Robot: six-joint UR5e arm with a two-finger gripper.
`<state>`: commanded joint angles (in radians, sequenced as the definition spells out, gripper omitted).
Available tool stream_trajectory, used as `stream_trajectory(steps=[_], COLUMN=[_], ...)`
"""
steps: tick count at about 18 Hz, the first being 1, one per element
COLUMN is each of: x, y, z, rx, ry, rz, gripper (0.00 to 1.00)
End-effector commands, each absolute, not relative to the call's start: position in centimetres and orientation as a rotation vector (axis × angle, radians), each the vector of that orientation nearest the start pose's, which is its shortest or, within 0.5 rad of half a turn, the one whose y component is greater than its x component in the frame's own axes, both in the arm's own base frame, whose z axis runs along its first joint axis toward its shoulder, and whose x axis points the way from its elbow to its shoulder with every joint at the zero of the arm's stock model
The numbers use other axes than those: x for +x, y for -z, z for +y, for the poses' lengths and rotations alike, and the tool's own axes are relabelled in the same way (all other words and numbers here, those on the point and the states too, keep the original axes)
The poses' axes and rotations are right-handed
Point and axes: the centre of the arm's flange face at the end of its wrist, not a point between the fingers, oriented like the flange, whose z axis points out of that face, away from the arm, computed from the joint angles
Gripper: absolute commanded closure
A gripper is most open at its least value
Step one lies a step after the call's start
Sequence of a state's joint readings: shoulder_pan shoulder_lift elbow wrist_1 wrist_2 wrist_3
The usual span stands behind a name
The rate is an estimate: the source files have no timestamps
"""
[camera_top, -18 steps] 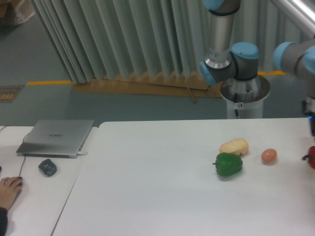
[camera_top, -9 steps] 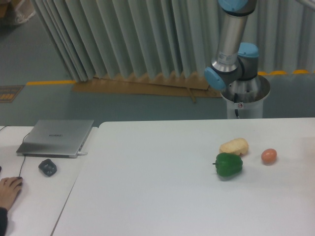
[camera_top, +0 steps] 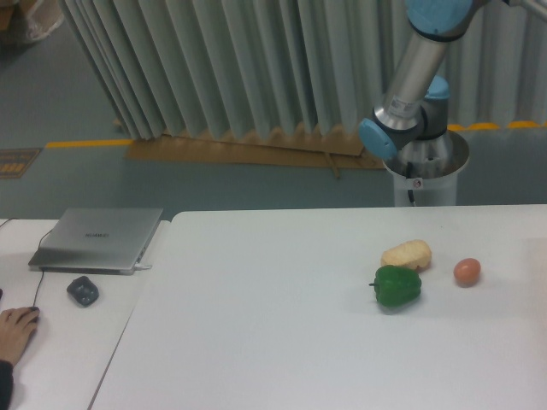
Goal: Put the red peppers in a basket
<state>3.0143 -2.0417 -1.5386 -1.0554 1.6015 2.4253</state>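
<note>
Only the base and lower links of the arm show behind the worktop; the hand is outside the picture, so I cannot tell if it is wide, narrow, or holding something. The red pepper is also not visible anywhere in this view, and no basket can be seen; possibly both are beyond the right edge, but this is only a guess. On the worktop lie a green pepper, a pale yellowish potato-like piece touching it from behind, and a small orange-brown ball just beside them. A pepper of this kind is probably light, with smooth and slippery skin and a hollow body, so the fingers should close across its widest part with moderate force, not on the stem.
</note>
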Motion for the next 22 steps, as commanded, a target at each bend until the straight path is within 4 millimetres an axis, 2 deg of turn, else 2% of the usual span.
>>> stream_trajectory(steps=[2, 3, 6, 13, 15, 17, 19, 21, 22], x=[-63.4, -63.3, -63.0, -60.9, -60.6, -59.5, -55.8, -53.1, -51.7], y=[-27.8, -28.2, -30.2, -37.0, -37.6, -38.0, -36.7, -35.6, -36.2], z=[21.4, 21.4, 21.2, 21.9, 22.4, 23.5, 27.8, 30.7, 31.9], rx=[-2.816, -2.818, -2.823, -2.789, -2.803, -2.866, -2.864, -2.875, -2.884], ry=[-0.093, -0.103, -0.141, -0.28, -0.304, -0.306, -0.238, -0.193, -0.193], rz=[1.506, 1.507, 1.506, 1.498, 1.44, 1.27, 1.258, 1.27, 1.315], gripper=[0.12, 0.01, 0.0, 0.0, 0.0, 0.0, 0.0, 0.0, 0.0])
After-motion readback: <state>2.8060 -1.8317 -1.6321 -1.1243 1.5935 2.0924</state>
